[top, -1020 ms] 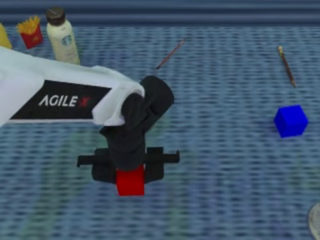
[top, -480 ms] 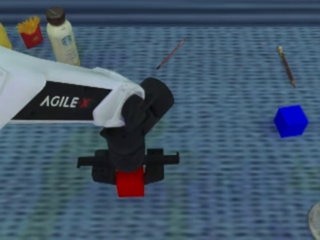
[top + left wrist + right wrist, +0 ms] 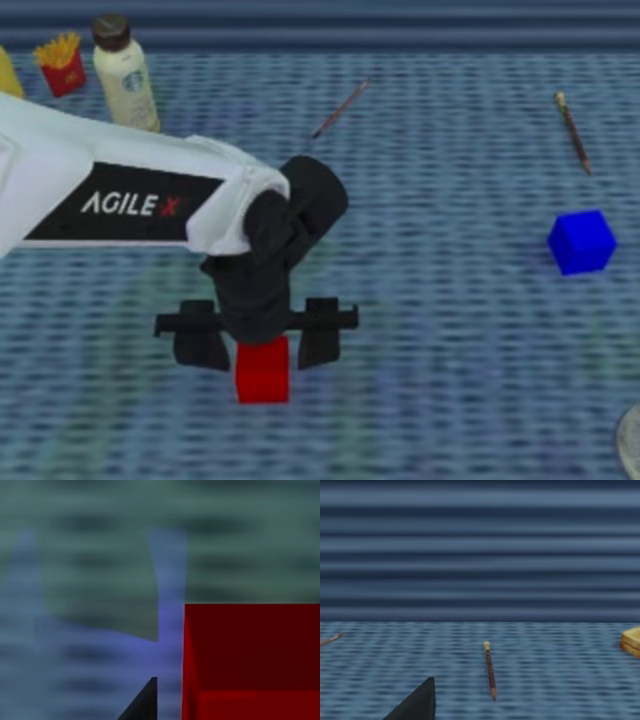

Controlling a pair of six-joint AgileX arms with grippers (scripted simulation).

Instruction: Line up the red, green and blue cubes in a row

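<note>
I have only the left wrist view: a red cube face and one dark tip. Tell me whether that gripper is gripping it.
Observer: From above, the left gripper is open, with one finger on each side of the red cube and a gap at both.
Operator: Locate the blue cube.
Observer: The blue cube sits far toward the table's right, well apart from the red one.
Operator: Report the right arm.
Observer: It is outside the top view. Its wrist camera faces a pencil lying on the table.
</note>
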